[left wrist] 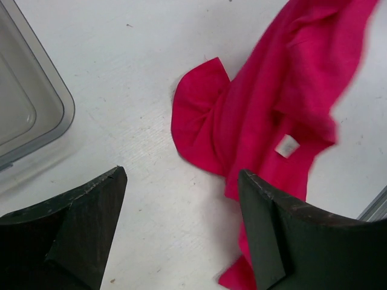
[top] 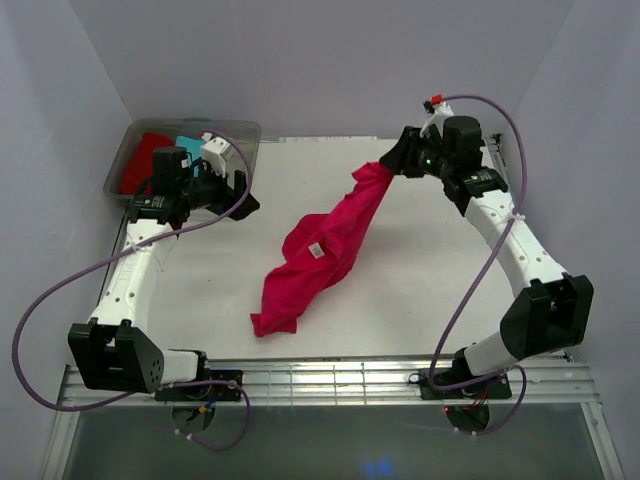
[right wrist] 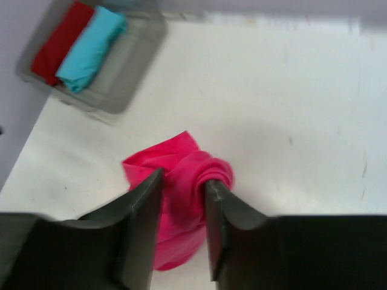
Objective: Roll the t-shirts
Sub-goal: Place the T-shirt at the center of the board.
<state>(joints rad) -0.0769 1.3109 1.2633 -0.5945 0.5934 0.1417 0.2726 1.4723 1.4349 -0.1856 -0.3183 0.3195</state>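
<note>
**One pink shirt lifted by a corner, two more rolled in the bin**

A single crumpled magenta t-shirt (top: 335, 235) stretches across the middle of the white table (top: 420, 290). Its lower end is heaped at lower centre and a white label (top: 316, 250) faces up. Its upper end narrows to a rope of cloth rising toward the upper right, where the right gripper (top: 396, 160) pinches the bunched fabric between its jaws. At centre left the left gripper (top: 243, 200) hovers with jaws spread wide, holding nothing. In the upper left corner, one grey bin (top: 118, 172) holds one red t-shirt (top: 145, 155) and one turquoise t-shirt (top: 188, 140), rolled, side by side. That makes three shirts.
</note>
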